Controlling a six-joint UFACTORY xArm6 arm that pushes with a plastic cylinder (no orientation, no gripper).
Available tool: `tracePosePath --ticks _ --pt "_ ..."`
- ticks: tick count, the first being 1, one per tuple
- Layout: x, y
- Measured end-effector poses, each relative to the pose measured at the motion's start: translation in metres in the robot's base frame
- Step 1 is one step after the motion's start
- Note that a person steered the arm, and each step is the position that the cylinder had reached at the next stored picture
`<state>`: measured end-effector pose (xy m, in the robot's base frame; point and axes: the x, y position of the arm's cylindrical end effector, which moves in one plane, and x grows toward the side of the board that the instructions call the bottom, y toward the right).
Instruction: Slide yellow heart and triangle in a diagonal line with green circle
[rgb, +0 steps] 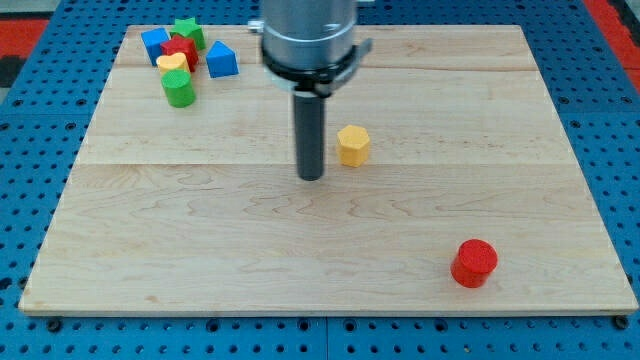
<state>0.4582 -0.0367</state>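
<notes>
A cluster of blocks sits at the view's top left. In it are a yellow heart, a green circle just below it, and a blue triangle to their right. My tip rests on the board near the middle, well to the right of and below the cluster. It stands just left of a yellow hexagon without clearly touching it.
The cluster also holds a blue block, a red block and a green star. A red cylinder stands alone at the bottom right. The wooden board lies on a blue pegboard surface.
</notes>
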Motion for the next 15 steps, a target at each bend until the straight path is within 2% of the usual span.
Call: tracePosePath --ticks 1,2,3,4,5,6,9,13,14,15 --pt "0.0 -0.095" --pt "-0.04 -0.157" --pt "-0.104 -0.19" --pt "-0.142 -0.234" --pt "-0.163 -0.234" --pt "-0.163 -0.216" --pt "-0.163 -0.105" --pt "-0.187 -0.105" --pt "-0.208 -0.093" --pt "-0.214 -0.051"
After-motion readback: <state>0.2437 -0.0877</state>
